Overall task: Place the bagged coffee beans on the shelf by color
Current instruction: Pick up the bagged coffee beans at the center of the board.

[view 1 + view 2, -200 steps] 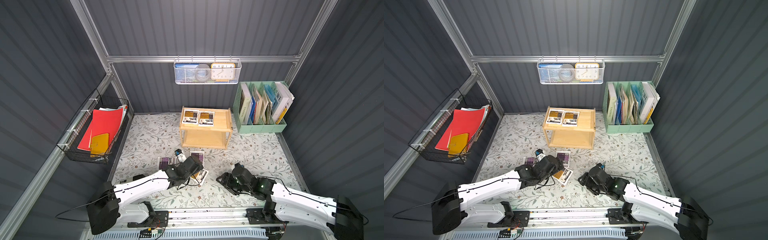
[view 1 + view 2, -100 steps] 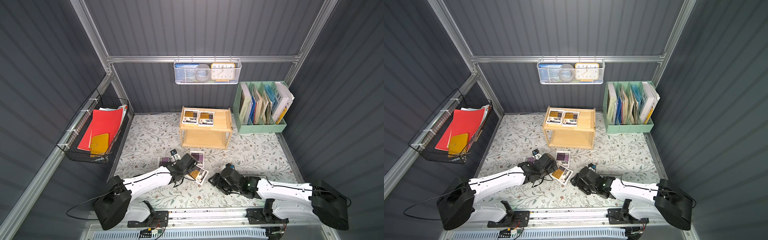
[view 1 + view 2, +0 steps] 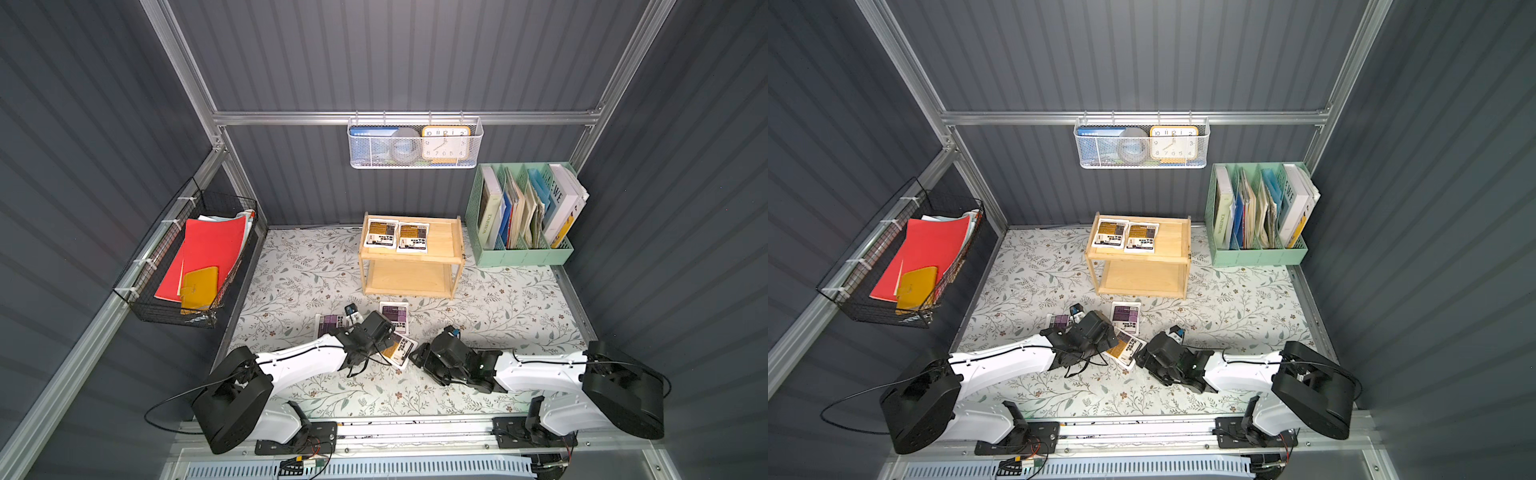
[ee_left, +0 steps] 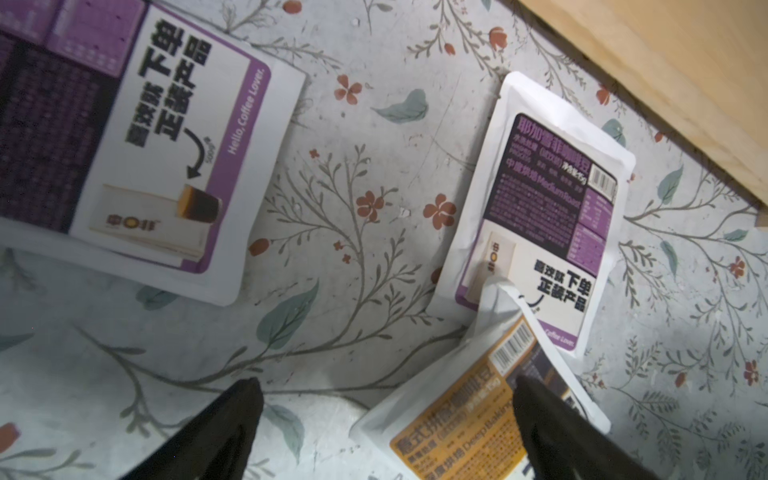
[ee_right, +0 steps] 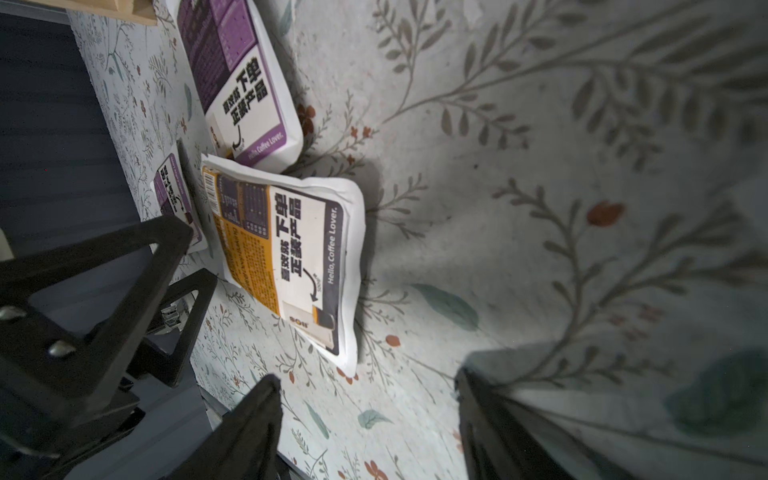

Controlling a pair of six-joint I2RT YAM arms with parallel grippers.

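Yellow pouch (image 3: 400, 350) lies diagonal on worktop (image 3: 498, 299), lower centre in both top views; open, empty left tool (image 4: 384, 382) sits over it, nearer than open, empty right tool (image 5: 365, 374) beside it.

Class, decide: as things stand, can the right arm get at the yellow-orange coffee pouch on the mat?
Probably yes: the open right gripper faces the yellow-orange coffee pouch, whose near edge is bare; the left gripper crowds its far side.

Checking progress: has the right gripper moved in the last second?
Yes: the right gripper has shifted left, nearer the yellow pouch, relative to the shelf.
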